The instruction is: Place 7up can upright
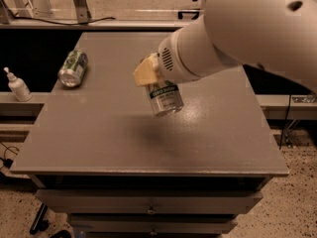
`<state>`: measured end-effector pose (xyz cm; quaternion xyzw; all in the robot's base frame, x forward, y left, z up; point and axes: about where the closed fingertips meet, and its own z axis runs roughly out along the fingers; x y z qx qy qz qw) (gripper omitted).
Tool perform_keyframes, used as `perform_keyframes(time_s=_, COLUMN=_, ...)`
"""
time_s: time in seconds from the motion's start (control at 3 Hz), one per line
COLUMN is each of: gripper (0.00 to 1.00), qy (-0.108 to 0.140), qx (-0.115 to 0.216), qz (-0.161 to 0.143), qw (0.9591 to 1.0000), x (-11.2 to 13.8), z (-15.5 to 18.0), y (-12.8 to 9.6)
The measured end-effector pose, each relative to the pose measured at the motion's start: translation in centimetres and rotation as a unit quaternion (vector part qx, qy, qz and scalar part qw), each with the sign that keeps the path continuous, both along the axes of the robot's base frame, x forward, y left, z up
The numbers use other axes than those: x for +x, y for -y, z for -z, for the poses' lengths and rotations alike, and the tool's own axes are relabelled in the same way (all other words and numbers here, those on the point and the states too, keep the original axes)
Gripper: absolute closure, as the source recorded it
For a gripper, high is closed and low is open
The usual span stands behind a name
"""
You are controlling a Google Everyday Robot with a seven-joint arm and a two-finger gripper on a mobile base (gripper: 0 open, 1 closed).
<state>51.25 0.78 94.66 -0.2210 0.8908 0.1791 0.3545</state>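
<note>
The 7up can (165,99) hangs tilted above the middle of the grey table (99,133). It is pale with a green label band, and its silver end points down toward the camera. A shadow lies on the table under it. My gripper (154,81) is shut on the can's upper part. One tan finger (145,74) shows at the can's left, and the other is hidden behind the can and my large white arm (233,33).
A mostly green patterned can (73,68) lies on its side near the table's left back edge. A small white pump bottle (19,86) stands on a lower shelf to the left. Drawers sit under the table's front edge.
</note>
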Motion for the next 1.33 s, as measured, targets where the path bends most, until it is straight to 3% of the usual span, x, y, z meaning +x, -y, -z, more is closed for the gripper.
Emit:
perform_keyframes(time_s=0.33, gripper=1.00, qy=0.083, qx=0.009, qz=-0.007, qw=0.9965, x=0.8, z=-1.4, y=1.5)
perform_keyframes(time_s=0.67, gripper=1.00, qy=0.156, qx=0.059, qz=0.000, qw=0.9860, x=3.2, z=-4.5, y=2.3)
perform_keyframes(time_s=1.0, gripper=1.00, qy=0.192, qx=0.125, qz=-0.008, qw=0.9735, x=5.4, z=-7.4, y=1.7)
perform_keyframes(time_s=1.33, gripper=1.00, qy=0.208, qx=0.154, qz=-0.024, qw=0.9655, x=6.6, z=-8.8, y=1.3)
